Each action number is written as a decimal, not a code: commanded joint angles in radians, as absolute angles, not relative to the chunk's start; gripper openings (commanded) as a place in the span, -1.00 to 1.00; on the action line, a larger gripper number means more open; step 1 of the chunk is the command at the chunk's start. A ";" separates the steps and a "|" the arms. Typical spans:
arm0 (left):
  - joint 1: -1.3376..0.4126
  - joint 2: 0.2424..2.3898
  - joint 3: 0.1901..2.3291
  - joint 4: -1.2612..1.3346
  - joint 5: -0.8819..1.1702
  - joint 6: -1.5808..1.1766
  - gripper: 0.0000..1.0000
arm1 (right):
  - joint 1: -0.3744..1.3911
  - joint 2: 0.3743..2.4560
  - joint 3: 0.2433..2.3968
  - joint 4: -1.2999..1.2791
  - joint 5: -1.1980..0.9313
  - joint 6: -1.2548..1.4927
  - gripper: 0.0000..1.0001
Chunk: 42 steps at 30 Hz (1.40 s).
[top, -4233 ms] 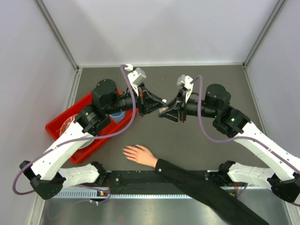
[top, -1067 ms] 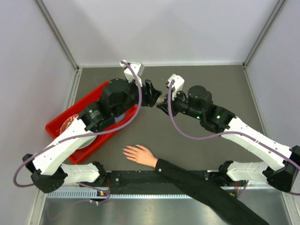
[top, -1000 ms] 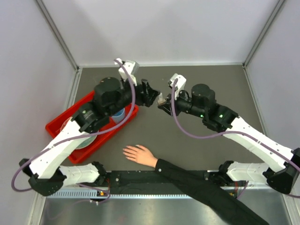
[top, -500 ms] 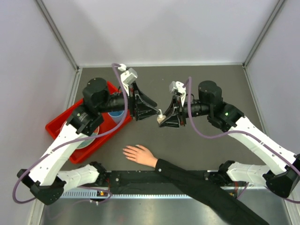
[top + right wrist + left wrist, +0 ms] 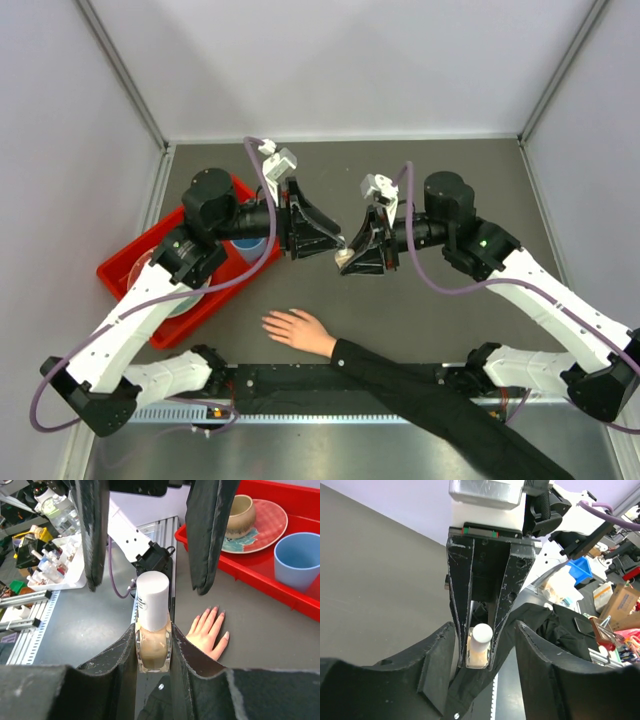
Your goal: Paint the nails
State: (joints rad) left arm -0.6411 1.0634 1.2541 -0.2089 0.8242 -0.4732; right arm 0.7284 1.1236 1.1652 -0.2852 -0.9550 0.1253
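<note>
The right gripper (image 5: pixel 153 636) is clamping a small polish bottle (image 5: pixel 153 652) by its glass body, its 2 fingers pressing flat against the bottle's sides. The bottle's white cap (image 5: pixel 152 597) is sticking out past the fingertips, toward the left arm. The left gripper (image 5: pixel 152 555) is facing it head-on with its jaws standing well apart. 1 finger (image 5: pixel 97 535) is hanging on each side of the cap's top, and neither is touching it, so this gripper is holding nothing. From the left wrist camera the same meeting is showing: the left gripper (image 5: pixel 484 630) is framing the cap (image 5: pixel 482 632) with clear gaps on both sides, while the right gripper (image 5: pixel 481 652) is pinching the bottle (image 5: pixel 477 655) below it. From above, the left gripper (image 5: pixel 322 238) and the right gripper (image 5: pixel 356 256) are hovering nose to nose over the middle of the dark table (image 5: pixel 450 180), with the bottle (image 5: pixel 343 257) between them. The nails (image 5: pixel 216 610), pale pink tips on a flesh-toned hand (image 5: pixel 206 632), are lying nearer the arm bases. From above, the hand (image 5: pixel 295 328) is resting flat with fingers spread, pointing left, and its black sleeve (image 5: pixel 420 385) is trailing off to the right; there the nails are too small to make out. A red tray (image 5: pixel 125 262) is sitting at the table's left side. It is carrying a plate (image 5: pixel 262 522) with a tan cup (image 5: pixel 239 509) on it, and a blue cup (image 5: pixel 298 560) beside them.
</note>
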 commanded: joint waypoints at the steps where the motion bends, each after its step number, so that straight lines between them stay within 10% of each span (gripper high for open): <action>1: -0.638 1.074 1.253 -0.161 0.864 -0.480 0.08 | 0.723 1.123 1.175 -0.190 -0.982 0.158 -1.00; 5: -0.638 1.086 1.264 -0.184 0.873 -0.468 -0.03 | 0.723 1.131 1.186 -0.186 -0.970 0.161 -1.00; 14: -0.649 1.126 1.350 -0.330 0.684 -0.399 -0.98 | 0.724 1.120 1.196 -0.186 -0.737 0.170 -1.00; 21: -0.826 1.115 1.361 -0.385 -0.271 -0.463 -1.00 | 0.918 1.130 1.201 -0.215 0.055 0.183 -1.00; 28: -0.882 1.207 1.446 -0.382 -0.391 -0.471 -1.00 | 0.945 1.181 1.224 -0.219 0.212 0.154 -1.00; 35: -0.807 1.097 1.419 -0.362 -0.041 -0.445 0.17 | 0.821 1.132 1.151 -0.167 -0.323 0.120 -1.00; 37: -0.741 1.062 1.411 -0.356 0.111 -0.428 0.97 | 0.799 1.115 1.144 -0.198 -0.464 0.107 -1.00; 42: -0.678 0.947 1.341 -0.322 0.358 -0.399 0.98 | 0.726 1.098 1.135 -0.201 -0.751 0.185 -1.00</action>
State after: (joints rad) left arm -0.7090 1.0367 1.3857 -0.4034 0.0761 -0.4374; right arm 0.7666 1.1477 1.1381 -0.2466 -0.4244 0.1341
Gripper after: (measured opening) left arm 0.987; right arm 0.258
